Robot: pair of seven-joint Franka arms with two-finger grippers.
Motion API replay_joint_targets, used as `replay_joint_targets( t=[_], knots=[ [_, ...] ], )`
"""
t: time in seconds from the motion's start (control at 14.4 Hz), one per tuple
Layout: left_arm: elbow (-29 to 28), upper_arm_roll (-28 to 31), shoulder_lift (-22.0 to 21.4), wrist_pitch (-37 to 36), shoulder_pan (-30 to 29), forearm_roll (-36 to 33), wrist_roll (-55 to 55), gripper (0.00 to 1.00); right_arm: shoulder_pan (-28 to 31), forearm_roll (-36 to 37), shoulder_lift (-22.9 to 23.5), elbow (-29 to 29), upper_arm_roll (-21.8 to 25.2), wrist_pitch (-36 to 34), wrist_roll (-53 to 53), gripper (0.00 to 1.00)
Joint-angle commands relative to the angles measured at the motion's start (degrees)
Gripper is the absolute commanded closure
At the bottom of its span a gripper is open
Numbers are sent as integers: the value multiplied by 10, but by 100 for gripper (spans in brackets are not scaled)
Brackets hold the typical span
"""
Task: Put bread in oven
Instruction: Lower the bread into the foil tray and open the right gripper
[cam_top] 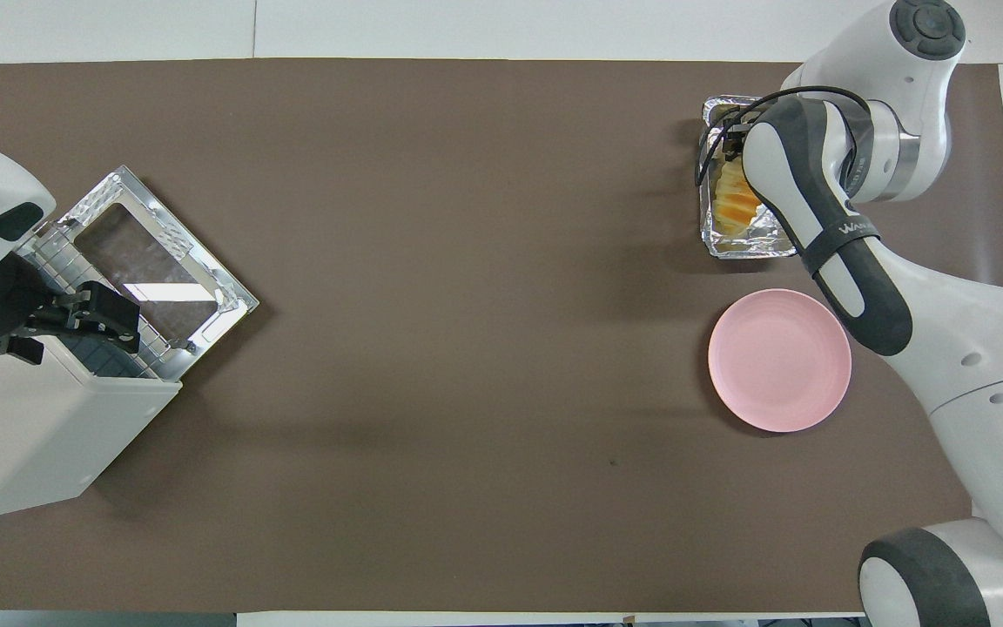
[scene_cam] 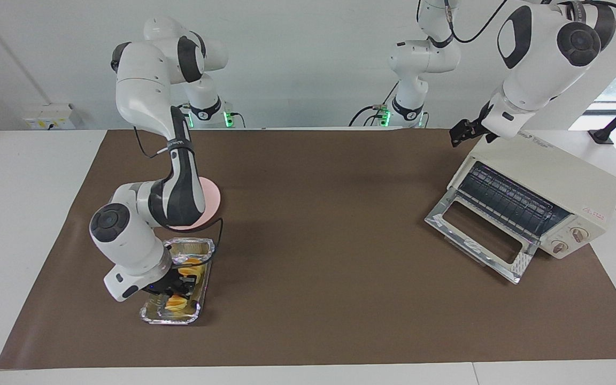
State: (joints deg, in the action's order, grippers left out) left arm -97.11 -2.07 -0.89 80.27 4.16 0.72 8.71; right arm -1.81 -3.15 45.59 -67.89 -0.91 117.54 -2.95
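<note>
— Where is the bread right now?

— Down in the foil tray, at the right arm's end of the tabletop. The tray sits just beside the pink plate, farther from the robots than the plate.

— Does the right hand have hold of it?

— It is low in the tray, its fingers either side of the loaf's middle. I cannot tell whether they grip it or have let go.

— And the oven?

— At the left arm's end of the tabletop, its glass door dropped open and the rack showing.

— The left hand?

— Waiting in the air above the oven's top edge, fingers spread wide, holding nothing.
</note>
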Motion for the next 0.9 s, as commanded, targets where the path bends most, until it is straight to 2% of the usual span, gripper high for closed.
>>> replay_joint_targets(
  t=[0.0,0.42,0.69,0.83],
  knots=[
    [-9,4,-11,9,3,-1,1,0,5,-5,-20,-12,-1,-3,-6,0],
    [-9,5,-11,9,3,-1,1,0,8,16,-36,-5,2,-47,32,0],
    [-9,4,-11,9,3,-1,1,0,36,29,-37,-6,2,-36,98,0],
    [-9,4,-11,9,3,-1,1,0,42,33,-37,-27,2,-11,114,0]
  ],
)
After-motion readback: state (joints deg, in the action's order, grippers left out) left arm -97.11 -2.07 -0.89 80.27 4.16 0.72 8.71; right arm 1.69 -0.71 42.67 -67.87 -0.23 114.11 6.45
